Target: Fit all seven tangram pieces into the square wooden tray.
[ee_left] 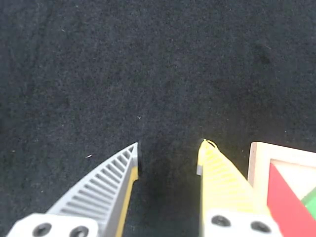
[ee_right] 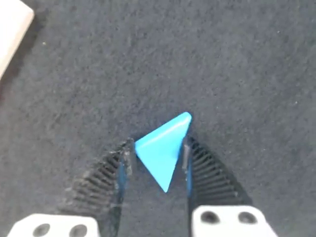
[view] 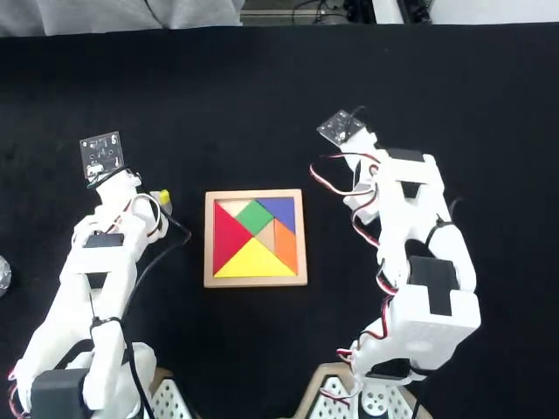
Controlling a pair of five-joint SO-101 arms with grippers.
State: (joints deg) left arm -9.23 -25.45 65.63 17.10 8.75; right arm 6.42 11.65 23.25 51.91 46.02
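Five coloured pieces lie in the square wooden tray [view: 255, 194] at the centre of the high view: red triangle [view: 229, 237] on the left, yellow triangle [view: 253, 260] along the lower edge, green square [view: 255, 216] upper middle, dark blue piece [view: 281, 209] upper right, orange piece [view: 285, 244] on the right. Two pale tan patches sit among them; I cannot tell whether they are pieces or bare wood.

My right pincer [ee_right: 157, 147]: both fingers on opposite sides of a small light-blue triangle [ee_right: 163, 148], still closing on it above the black counter [view: 262, 105]. I cannot tell whether the triangle touches the cloth or is lifted.

My left pincer [ee_left: 170, 145]: fingers apart, nothing between them, over bare counter. The yellow finger [ee_left: 219, 177] is just beside the tray's outer rim. In the high view this arm stands left of the tray, the other arm right of it.
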